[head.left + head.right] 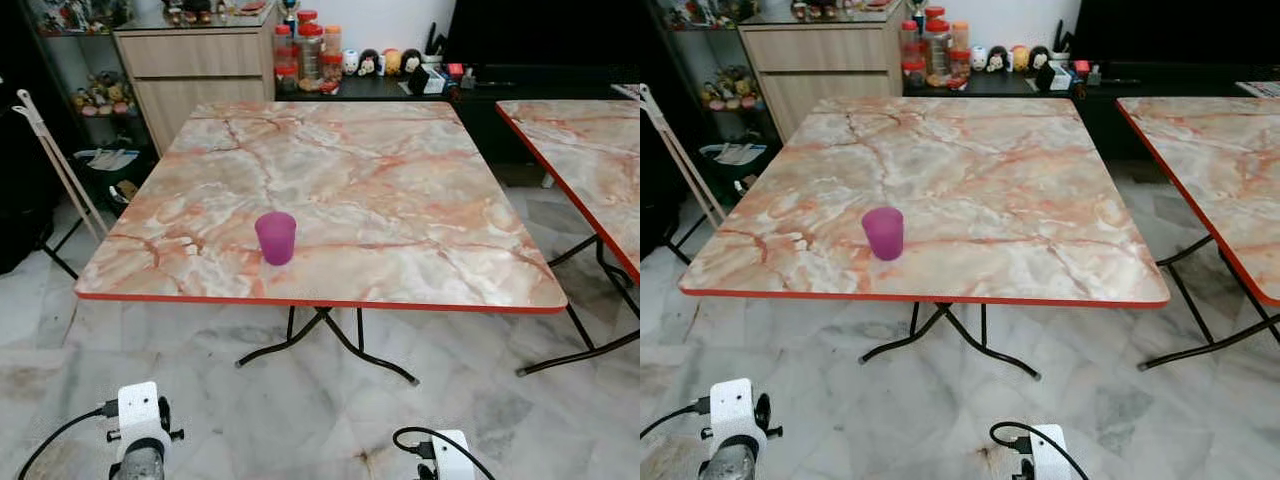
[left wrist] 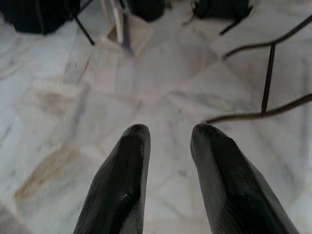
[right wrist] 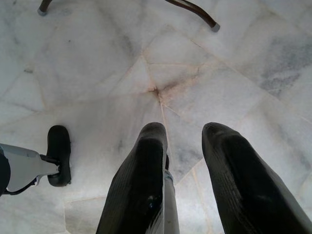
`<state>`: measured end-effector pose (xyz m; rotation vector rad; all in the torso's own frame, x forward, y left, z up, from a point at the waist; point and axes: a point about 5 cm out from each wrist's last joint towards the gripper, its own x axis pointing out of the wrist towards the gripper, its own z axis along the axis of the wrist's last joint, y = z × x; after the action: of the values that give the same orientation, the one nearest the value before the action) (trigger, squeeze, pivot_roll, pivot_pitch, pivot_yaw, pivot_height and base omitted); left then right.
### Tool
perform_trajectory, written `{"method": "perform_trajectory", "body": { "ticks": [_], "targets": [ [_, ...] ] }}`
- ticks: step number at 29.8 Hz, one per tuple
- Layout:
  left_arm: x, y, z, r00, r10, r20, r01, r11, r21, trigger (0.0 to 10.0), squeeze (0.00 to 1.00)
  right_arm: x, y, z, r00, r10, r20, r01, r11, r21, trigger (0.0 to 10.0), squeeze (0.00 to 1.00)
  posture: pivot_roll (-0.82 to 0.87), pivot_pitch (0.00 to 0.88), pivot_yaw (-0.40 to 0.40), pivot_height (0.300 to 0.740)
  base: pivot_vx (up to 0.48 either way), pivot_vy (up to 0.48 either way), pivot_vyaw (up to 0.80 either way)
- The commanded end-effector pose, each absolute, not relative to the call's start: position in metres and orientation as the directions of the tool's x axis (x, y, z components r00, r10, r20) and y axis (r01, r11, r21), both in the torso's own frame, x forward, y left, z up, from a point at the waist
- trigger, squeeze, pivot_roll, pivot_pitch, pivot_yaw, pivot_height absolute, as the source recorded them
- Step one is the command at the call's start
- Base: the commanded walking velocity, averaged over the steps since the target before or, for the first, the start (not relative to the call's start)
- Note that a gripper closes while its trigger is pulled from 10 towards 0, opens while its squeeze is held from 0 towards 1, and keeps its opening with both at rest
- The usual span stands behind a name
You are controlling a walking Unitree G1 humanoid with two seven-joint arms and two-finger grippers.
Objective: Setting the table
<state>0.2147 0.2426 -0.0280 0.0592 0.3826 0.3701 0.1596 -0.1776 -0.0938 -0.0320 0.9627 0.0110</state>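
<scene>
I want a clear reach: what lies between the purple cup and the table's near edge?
Only bare marble tabletop between the purple cup and the red near edge, in both eye views.

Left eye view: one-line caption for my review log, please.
Purple plastic cup stands upright near the front edge of a marble-patterned folding table; both arms hang low.

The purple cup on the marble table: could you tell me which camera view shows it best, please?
The left eye view shows the purple cup best: it stands upright near the front edge of the marble table, whole and unobstructed. The right eye view shows the same cup much the same. Both wrist views look down past open black fingers at the floor tiles.
</scene>
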Motion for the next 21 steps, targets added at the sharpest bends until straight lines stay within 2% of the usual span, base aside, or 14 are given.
{"method": "perform_trajectory", "body": {
  "ticks": [1,8,15,21],
  "targets": [
    [0.217,0.242,-0.022,0.875,0.372,-0.310,-0.351,0.928,0.123,10.0,0.00,0.162,-0.177,-0.093,0.579,-0.005,-0.815,-0.018,1.000,-0.019,10.0,0.00,0.04,0.000,-0.004,0.740,0.000,0.000,0.00],
    [0.232,0.239,0.007,0.902,0.408,-0.139,-0.398,0.912,0.094,10.0,0.00,0.158,-0.179,-0.094,0.573,-0.009,-0.819,-0.014,1.000,-0.021,10.0,0.00,0.04,0.000,-0.005,0.740,0.000,0.000,0.00],
    [0.241,0.235,0.028,0.917,0.396,-0.043,-0.391,0.916,0.096,10.0,0.00,0.158,-0.179,-0.094,0.572,-0.009,-0.821,-0.022,0.999,-0.027,10.0,0.00,0.05,0.000,-0.015,0.740,0.000,0.000,0.00],
    [0.276,0.219,0.070,0.958,0.270,0.097,-0.281,0.950,0.138,10.0,0.00,0.166,-0.178,-0.091,0.579,-0.002,-0.815,-0.051,0.998,-0.039,10.0,0.00,0.06,0.000,-0.012,0.740,0.000,0.000,0.00]
  ]
}}
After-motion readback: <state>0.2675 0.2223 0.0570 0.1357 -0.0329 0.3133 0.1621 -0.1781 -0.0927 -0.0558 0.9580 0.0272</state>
